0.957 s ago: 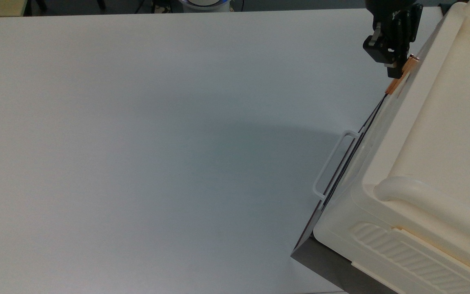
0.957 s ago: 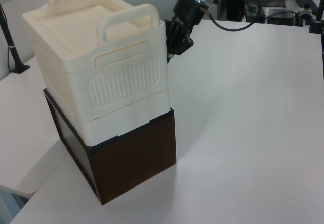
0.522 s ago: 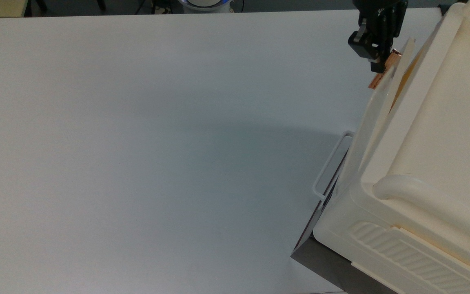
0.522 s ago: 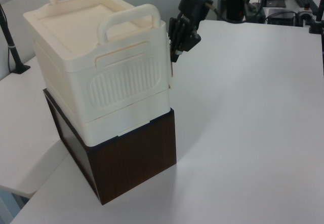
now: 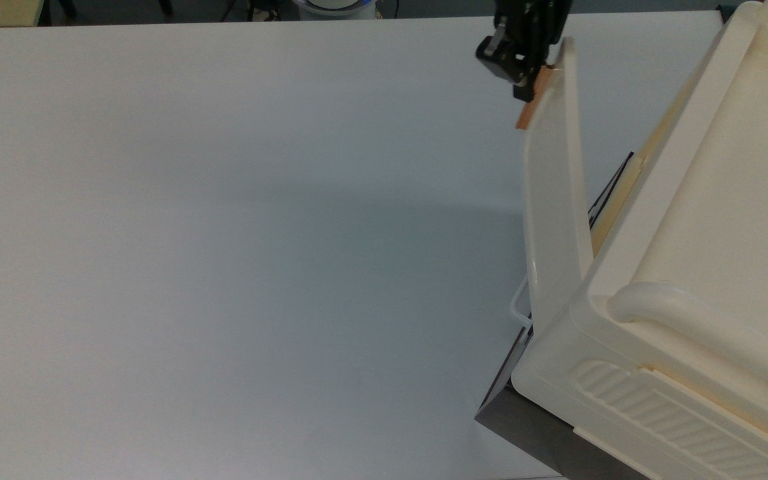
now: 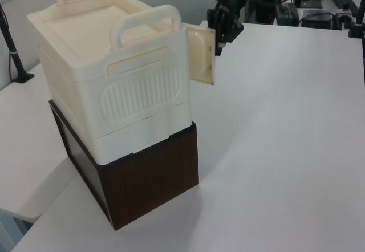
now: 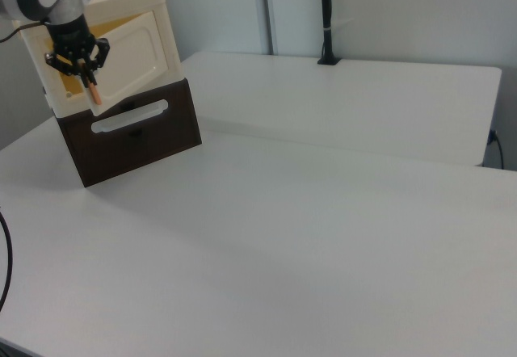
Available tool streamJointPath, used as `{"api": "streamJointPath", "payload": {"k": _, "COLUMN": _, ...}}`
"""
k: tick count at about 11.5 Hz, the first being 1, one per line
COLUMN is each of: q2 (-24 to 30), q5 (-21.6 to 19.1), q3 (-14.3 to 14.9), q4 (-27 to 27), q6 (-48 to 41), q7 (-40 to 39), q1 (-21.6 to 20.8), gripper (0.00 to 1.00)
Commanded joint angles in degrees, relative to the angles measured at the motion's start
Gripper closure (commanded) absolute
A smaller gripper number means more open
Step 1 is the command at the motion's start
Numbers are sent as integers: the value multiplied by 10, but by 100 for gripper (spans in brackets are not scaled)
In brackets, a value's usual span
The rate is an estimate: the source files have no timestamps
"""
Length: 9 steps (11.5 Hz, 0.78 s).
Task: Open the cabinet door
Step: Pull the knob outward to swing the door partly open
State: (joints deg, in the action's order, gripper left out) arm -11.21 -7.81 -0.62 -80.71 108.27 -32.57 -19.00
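Tool (image 5: 529, 80): clamped on handle (image 5: 532, 100) of door (image 5: 554, 200), part open. Advice: follow hinge arc, grip square.

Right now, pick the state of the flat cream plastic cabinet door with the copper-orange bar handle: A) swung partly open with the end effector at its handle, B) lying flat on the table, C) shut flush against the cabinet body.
A: the flat cream plastic cabinet door stands angled out from the ribbed cream cabinet body, with the end effector at its copper-orange bar handle.

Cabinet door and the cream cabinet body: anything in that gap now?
Nothing; in the top view the cabinet door stands swung off the cabinet body, gap bare.
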Motion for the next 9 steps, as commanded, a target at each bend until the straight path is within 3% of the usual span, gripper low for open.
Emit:
{"api": "streamJointPath", "payload": {"k": 1, "q2": 39, "q5": -6, "q3": 56, "q4": -52, "q6": -95, "q7": -34, "q1": 12, "gripper": 49}}
{"api": "streamJointPath", "payload": {"k": 2, "q2": 43, "q5": -8, "q3": 75, "q4": -52, "q6": -107, "q7": -35, "q1": 19, "gripper": 34}}
{"api": "streamJointPath", "payload": {"k": 5, "q2": 50, "q5": -7, "q3": 139, "q4": -47, "q6": -132, "q7": -77, "q1": 42, "gripper": 26}}
{"api": "streamJointPath", "payload": {"k": 7, "q2": 49, "q5": -3, "q3": 167, "q4": -47, "q6": -126, "q7": -77, "q1": 43, "gripper": 0}}
{"api": "streamJointPath", "payload": {"k": 9, "q2": 51, "q5": -1, "q3": 166, "q4": -47, "q6": -133, "q7": -63, "q1": 66, "gripper": 0}}
